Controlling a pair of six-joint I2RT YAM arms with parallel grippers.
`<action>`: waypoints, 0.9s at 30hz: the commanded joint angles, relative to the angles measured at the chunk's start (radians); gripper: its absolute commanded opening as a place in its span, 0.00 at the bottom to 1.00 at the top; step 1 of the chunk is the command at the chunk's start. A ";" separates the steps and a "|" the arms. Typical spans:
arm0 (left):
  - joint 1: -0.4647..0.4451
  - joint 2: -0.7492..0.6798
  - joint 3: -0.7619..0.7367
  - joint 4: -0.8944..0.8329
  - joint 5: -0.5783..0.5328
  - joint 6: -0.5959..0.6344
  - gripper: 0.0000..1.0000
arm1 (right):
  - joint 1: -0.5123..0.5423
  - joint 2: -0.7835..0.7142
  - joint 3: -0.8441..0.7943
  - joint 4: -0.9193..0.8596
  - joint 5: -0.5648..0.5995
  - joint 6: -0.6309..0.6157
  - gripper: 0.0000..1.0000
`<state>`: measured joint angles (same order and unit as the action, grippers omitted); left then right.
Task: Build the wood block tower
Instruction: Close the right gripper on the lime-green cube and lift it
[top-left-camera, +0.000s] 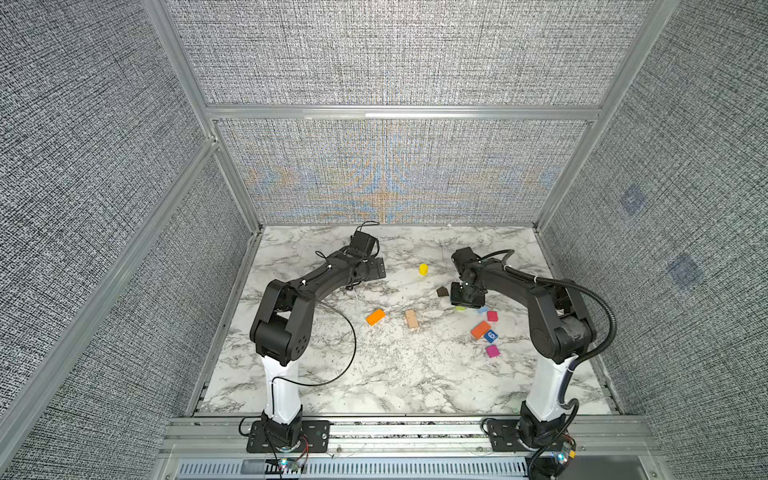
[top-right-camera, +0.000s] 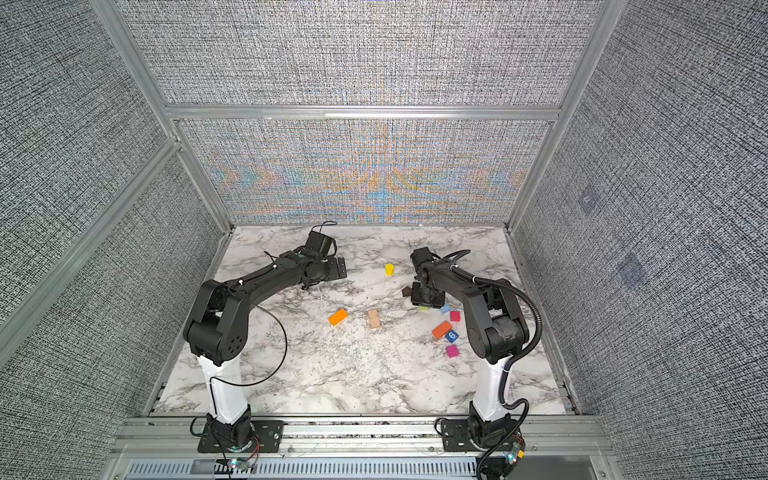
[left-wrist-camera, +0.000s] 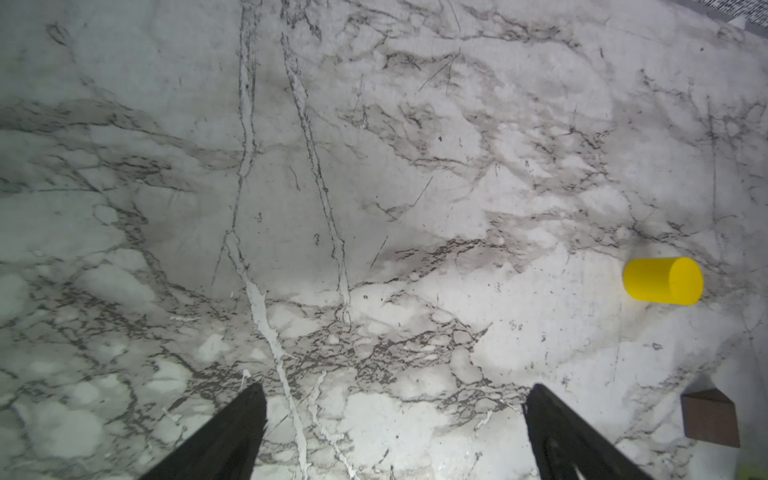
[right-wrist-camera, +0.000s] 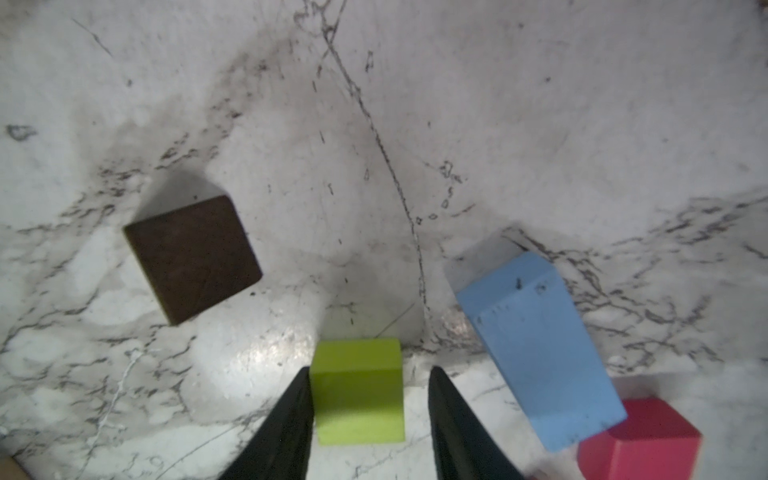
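Top views first. The wood blocks (top-right-camera: 441, 329) all lie singly on the marble table (top-left-camera: 374, 382), mostly right of centre. The orange brick (top-left-camera: 375, 317) and tan brick (top-left-camera: 411, 320) sit mid-frame, with the yellow cylinder (top-left-camera: 423, 269) a bit above them and the dark brown piece (top-left-camera: 442, 291) to its lower right. Further right there's a cluster: light blue block (top-left-camera: 483, 310), red-pink cube (top-left-camera: 492, 316), second orange brick (top-left-camera: 481, 329) just beside the blue cube marked 6 (top-left-camera: 491, 336), and the magenta cube (top-left-camera: 493, 351) lowest. The right gripper (top-left-camera: 467, 298) is down over the green cube (top-left-camera: 460, 308), which only peeks out under it. The left gripper (top-left-camera: 376, 269) hangs left of centre, well apart from every block.

Left wrist: the left gripper (left-wrist-camera: 397, 388) is spread wide, with just bare marble between the tips. The yellow cylinder (left-wrist-camera: 663, 280) and dark brown piece (left-wrist-camera: 710, 419) are off to one side.

Right wrist: the green cube (right-wrist-camera: 357, 390) sits between the fingers (right-wrist-camera: 291, 428). One finger looks right against it and the other shows a sliver of gap, so it's apart around the cube, not clamped. The light blue block (right-wrist-camera: 536, 353) is near.
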<state>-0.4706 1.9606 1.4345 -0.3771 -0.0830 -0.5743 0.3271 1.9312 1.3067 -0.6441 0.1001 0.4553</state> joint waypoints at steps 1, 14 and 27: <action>0.001 -0.006 -0.005 0.007 -0.003 -0.001 0.99 | 0.004 -0.002 0.003 -0.012 0.015 -0.010 0.43; 0.001 -0.014 0.003 -0.031 0.005 0.013 0.99 | 0.016 0.002 0.015 -0.026 0.019 -0.014 0.32; 0.000 -0.205 -0.137 -0.066 -0.001 -0.010 0.99 | 0.105 -0.098 0.039 -0.123 0.046 -0.016 0.31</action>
<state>-0.4706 1.7916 1.3289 -0.4232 -0.0795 -0.5758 0.4152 1.8481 1.3312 -0.7155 0.1307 0.4450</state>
